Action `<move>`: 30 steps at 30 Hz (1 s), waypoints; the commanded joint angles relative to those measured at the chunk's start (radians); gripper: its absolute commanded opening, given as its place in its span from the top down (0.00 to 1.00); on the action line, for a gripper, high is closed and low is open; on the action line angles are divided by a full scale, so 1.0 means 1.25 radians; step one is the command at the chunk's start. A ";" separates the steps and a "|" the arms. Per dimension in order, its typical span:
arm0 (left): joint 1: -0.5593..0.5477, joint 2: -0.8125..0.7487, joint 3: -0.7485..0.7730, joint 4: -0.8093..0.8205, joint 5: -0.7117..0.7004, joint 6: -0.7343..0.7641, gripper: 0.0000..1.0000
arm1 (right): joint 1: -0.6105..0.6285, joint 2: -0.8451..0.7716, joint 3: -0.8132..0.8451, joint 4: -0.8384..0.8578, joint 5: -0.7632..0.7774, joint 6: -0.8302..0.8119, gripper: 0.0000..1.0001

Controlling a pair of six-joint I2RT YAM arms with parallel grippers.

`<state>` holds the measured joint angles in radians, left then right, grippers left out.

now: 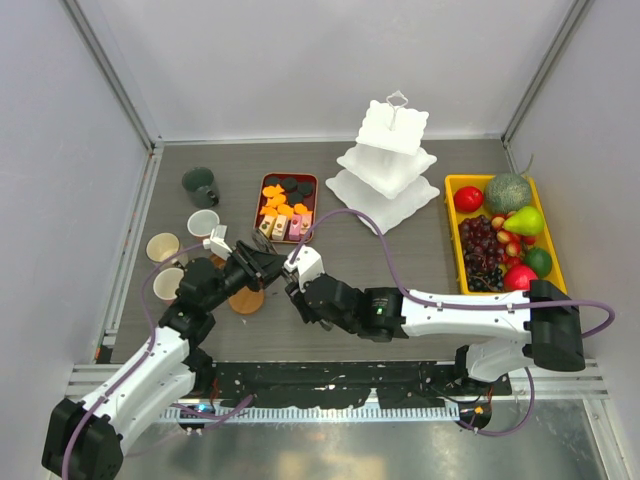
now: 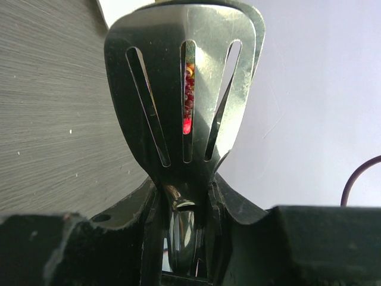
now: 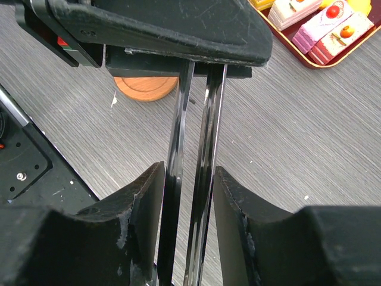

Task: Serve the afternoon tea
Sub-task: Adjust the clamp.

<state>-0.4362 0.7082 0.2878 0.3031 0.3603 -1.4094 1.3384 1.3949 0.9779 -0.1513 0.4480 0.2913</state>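
My left gripper holds the metal tongs (image 2: 161, 77) above the table's near left. My left gripper (image 1: 262, 266) is shut on the tongs just below their slotted head, seen in the left wrist view (image 2: 184, 192). My right gripper (image 1: 296, 284) is part open around the tongs' two arms (image 3: 209, 119), one finger beside each arm (image 3: 187, 179). A brown coaster (image 1: 246, 301) lies below the left gripper. The dark red tray (image 1: 286, 205) holds orange, black and pink-yellow sweets (image 3: 324, 27). The white three-tier stand (image 1: 388, 160) stands at the back. A dark green mug (image 1: 200, 185) and three pale mugs (image 1: 203, 222) stand at the left.
A yellow tray of fruit (image 1: 505, 235) sits at the right edge. A purple cable (image 1: 380, 240) arcs over the table between the sweets tray and the stand. Grey walls close the table on three sides.
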 commanded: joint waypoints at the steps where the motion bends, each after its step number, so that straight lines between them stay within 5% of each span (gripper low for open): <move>1: 0.003 -0.011 0.034 0.048 0.008 0.005 1.00 | -0.001 -0.021 0.034 0.020 0.021 0.012 0.56; 22: -0.001 -0.028 0.026 0.041 -0.015 0.010 1.00 | -0.008 0.013 0.073 0.015 0.017 0.023 0.57; 30: -0.004 -0.030 0.024 0.046 -0.018 0.002 1.00 | -0.007 0.024 0.082 0.006 0.016 0.027 0.67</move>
<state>-0.4370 0.6849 0.2878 0.2974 0.3473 -1.4052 1.3285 1.4223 1.0306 -0.1596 0.4625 0.3107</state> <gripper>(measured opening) 0.324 0.365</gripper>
